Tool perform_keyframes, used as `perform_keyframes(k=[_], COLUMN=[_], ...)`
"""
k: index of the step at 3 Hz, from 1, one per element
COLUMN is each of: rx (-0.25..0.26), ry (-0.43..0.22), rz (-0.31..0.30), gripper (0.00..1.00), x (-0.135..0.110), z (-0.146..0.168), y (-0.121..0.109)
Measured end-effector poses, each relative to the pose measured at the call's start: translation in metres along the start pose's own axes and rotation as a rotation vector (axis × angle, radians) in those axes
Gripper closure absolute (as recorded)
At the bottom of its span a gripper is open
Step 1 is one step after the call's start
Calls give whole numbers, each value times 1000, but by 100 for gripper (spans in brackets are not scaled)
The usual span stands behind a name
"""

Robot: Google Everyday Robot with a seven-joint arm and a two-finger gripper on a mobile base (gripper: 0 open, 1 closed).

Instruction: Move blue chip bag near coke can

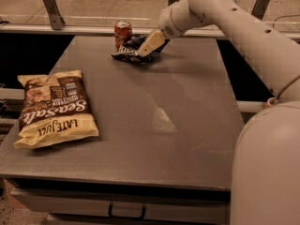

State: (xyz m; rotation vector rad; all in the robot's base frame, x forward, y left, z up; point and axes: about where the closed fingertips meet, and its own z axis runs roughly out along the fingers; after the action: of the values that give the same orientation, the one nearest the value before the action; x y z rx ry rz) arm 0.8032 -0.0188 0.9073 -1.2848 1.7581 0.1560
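The gripper [149,44] sits at the far edge of the table, pale and wedge-shaped, angled down and to the left from the wrist and lying across the top of the blue chip bag [127,51]. It overlaps the bag's crumpled upper right part and is in contact with it, but the view does not show whether the claw is clenched on the bag or released from it, so that cannot be told. The bag is dark navy with a pale label patch showing on its left side, and it lies low at the tabletop with a shadow along its lower edge. Just beside it, at its upper left, stands the coke can [123,33], upright, red with a silver top; bag and can look to be touching or very nearly so, and which cannot be settled. Behind the claw, the white arm [225,13] rises to a rounded joint and then slopes down toward the right, ending in the robot's large pale body [267,172], which fills the lower right corner. The grey table [168,121] spreads across the middle of the view. Well apart from bag and can, near the left front edge, a Late July Sea Salt bag [55,108] lies flat, cream and brown, with its lettering upside down to the camera. A light rail [70,28] runs behind the table's far edge.
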Motion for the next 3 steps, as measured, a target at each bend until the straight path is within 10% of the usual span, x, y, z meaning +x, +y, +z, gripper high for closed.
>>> perform_keyframes(k=[2, 3], rx=[28, 69], ry=[-51, -139], rz=[4, 24], gripper=[0, 0], x=[19, 34], z=[-63, -169], y=[-31, -57])
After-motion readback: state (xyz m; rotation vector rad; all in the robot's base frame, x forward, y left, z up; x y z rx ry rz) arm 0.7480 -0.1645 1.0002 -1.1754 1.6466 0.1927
